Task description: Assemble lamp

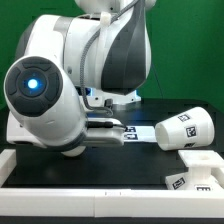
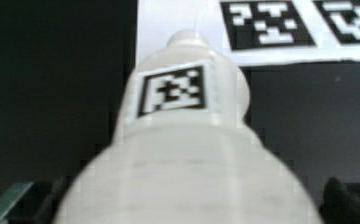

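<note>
The claw [image 2: 186, 200] straddles the bulb [image 2: 186, 140] over the black table [image 2: 52, 80], a finger close on each side, though I cannot tell whether it pinches, while the shade [image 1: 185, 130] lies tipped at three o'clock of the exterior view, beside the marker board [image 1: 135, 131].

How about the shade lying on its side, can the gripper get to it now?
Probably not right away. The gripper straddles the bulb, so it looks occupied, though I cannot tell if it is clamped shut. The shade itself lies uncovered on the exterior view's right, with nothing on it.
</note>
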`<state>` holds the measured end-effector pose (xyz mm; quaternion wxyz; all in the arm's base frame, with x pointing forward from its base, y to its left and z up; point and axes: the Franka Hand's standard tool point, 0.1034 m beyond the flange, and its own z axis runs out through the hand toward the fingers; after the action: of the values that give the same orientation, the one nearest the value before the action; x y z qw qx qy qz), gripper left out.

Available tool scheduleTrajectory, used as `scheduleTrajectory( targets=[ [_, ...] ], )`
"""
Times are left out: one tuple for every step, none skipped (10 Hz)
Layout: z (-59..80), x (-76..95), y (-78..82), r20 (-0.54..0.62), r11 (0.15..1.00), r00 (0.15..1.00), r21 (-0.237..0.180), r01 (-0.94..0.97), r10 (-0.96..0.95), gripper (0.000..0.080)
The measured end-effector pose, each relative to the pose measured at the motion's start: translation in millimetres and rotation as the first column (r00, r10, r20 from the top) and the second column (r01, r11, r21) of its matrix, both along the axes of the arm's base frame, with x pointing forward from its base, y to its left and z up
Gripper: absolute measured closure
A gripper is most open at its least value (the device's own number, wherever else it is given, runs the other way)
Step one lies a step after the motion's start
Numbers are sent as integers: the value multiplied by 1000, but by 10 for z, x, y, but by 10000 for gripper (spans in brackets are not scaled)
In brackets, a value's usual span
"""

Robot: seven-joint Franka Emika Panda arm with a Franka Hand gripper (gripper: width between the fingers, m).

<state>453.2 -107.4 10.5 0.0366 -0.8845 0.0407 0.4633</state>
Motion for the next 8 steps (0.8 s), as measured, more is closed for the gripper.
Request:
scheduleTrajectory(
  targets=[
    [-7, 15, -5, 2, 1000, 1000, -1, 0, 0, 101],
    [-13, 8, 0, 0, 1000, 1000, 0, -1, 1, 213],
    [-14, 8, 1, 0, 1000, 1000, 0, -1, 1, 213],
    [-14, 8, 2, 0, 1000, 1000, 0, -1, 1, 227],
    [-12, 13, 9, 1, 1000, 1000, 0, -2, 2, 227],
    [65, 73, 60, 11, 1000, 1000, 2, -9, 9, 227],
    [264, 189, 153, 23, 1000, 999, 8, -25, 24, 227],
    [486, 430, 243, 114, 999, 992, 2, -51, 51, 227]
  ],
)
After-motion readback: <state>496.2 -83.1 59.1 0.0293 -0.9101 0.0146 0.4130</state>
